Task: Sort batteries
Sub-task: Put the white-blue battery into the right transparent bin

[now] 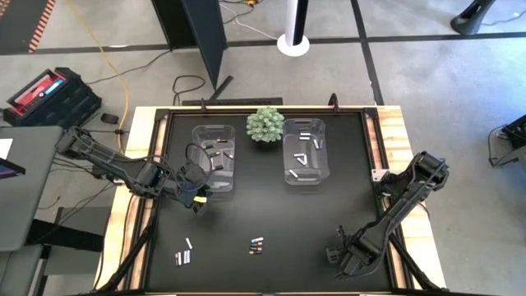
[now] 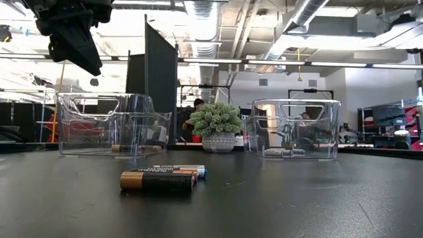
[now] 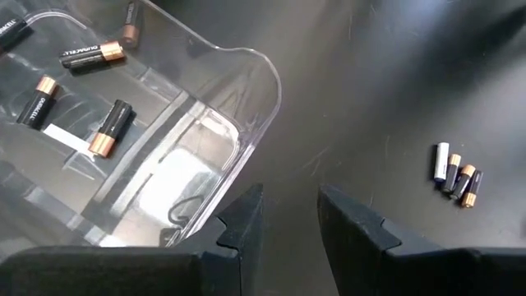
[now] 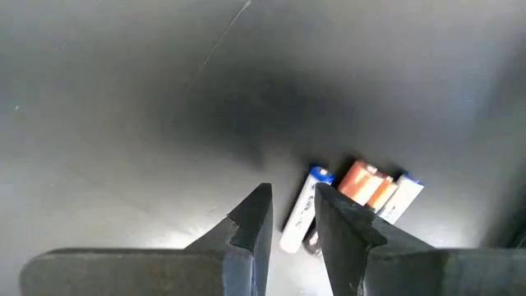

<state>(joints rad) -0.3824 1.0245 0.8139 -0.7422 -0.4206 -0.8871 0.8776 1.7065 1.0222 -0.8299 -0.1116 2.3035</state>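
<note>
The left gripper point(image 1: 197, 200) is hovering at about nine o'clock on the black table point(image 1: 271, 214), just off the near corner of the left bin point(image 1: 214, 157); its fingers are standing slightly apart with nothing between them, probably because a dark cell has just gone in with the copper-ended batteries point(image 3: 109, 127) lying there. The right bin point(image 1: 305, 150), toward one o'clock, is holding the pale cells, with a green plant point(image 1: 265, 124) sitting at twelve between the bins. The right gripper point(image 1: 339, 256) is waiting near five o'clock, fingers narrowly parted and empty, facing a loose cluster of batteries point(image 4: 353, 197) at six; another cluster point(image 1: 183, 255) is lying at seven. Beyond, a workshop with ceiling ducts is showing.
</note>
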